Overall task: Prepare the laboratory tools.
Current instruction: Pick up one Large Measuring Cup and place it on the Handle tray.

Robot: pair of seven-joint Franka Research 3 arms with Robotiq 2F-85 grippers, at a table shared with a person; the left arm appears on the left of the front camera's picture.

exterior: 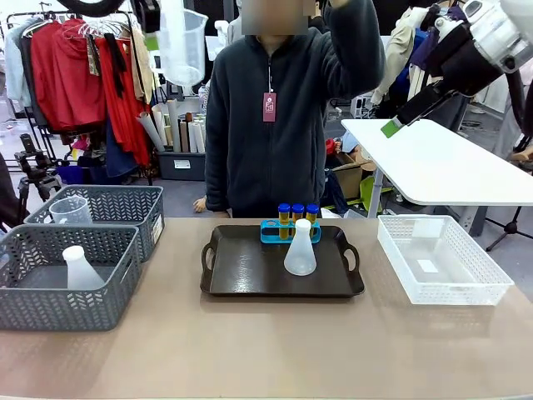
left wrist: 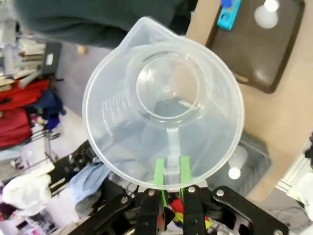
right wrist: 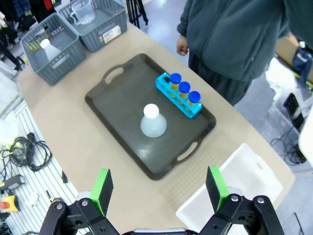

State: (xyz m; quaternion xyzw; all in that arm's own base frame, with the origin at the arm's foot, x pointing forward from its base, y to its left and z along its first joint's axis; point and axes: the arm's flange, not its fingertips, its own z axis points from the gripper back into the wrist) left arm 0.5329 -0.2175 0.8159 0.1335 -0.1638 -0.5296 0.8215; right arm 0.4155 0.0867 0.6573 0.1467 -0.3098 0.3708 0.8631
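Note:
High over the table's left, my left gripper (left wrist: 171,172) is shut on the handle of a clear measuring beaker (left wrist: 164,98), and the view looks down into its mouth. That beaker (exterior: 181,46) hangs near the top of the front view. A white conical flask (exterior: 301,250) stands on the black tray (exterior: 241,279). Behind it, three blue-capped tubes (exterior: 297,214) of amber liquid sit in a blue rack. My right gripper (right wrist: 159,188) hovers open high above the table's right, holding nothing.
Two grey baskets stand at the left: the nearer one (exterior: 50,304) holds another flask (exterior: 81,268), the farther one (exterior: 125,204) another beaker (exterior: 71,210). A white mesh basket (exterior: 441,287) sits at the right. A person (exterior: 283,117) stands at the far edge.

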